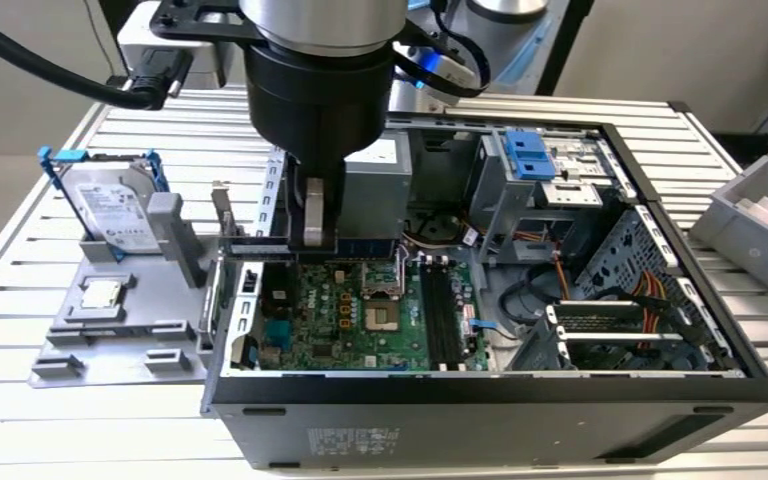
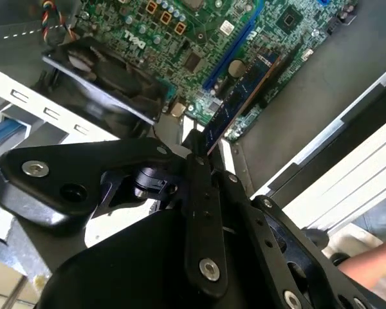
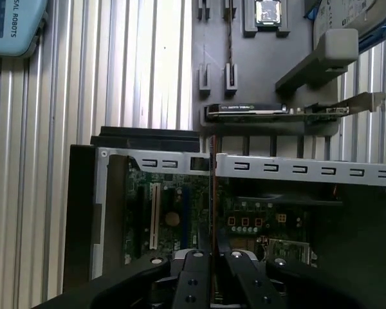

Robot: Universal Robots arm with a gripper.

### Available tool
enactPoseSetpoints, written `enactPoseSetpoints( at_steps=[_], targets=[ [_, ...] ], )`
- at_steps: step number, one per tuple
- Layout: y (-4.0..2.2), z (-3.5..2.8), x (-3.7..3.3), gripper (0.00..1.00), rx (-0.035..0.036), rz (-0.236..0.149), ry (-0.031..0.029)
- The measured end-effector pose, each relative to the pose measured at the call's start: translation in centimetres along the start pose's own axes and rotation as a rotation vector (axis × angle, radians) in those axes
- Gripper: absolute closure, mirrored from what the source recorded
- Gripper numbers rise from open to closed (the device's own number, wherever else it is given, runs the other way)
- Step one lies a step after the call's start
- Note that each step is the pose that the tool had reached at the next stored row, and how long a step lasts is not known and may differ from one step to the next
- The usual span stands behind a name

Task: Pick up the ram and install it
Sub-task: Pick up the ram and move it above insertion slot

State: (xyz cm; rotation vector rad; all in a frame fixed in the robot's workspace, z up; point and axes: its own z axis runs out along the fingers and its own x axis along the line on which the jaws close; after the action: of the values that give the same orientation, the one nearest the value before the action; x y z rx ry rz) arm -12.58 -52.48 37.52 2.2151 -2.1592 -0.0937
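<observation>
Clamping the ram [image 2: 243, 89], the claw [image 2: 196, 143] hangs over the open computer case [image 1: 491, 392] holding a motherboard [image 1: 337, 322].

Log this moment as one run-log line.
gripper: jaws shut on ram | location: above motherboard in open computer case | ram: not yet in slot

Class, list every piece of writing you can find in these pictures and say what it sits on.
Little text can be quoted with confidence.
Hard drive label: too small to read.
Computer case front sticker: too small to read.
Motherboard white lettering: turned, reads "DELL".
Teal device: lettering cut off at the picture's edge.
Ram sticker: blurred.
</observation>
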Motion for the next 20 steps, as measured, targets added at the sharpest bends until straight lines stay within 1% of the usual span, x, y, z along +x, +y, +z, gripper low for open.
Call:
enactPoseSetpoints(
  at_steps=[20],
  targets=[
    [-3.29,-0.25,0.08,1.00,-0.0002,-0.002,0.0001]
  ],
)
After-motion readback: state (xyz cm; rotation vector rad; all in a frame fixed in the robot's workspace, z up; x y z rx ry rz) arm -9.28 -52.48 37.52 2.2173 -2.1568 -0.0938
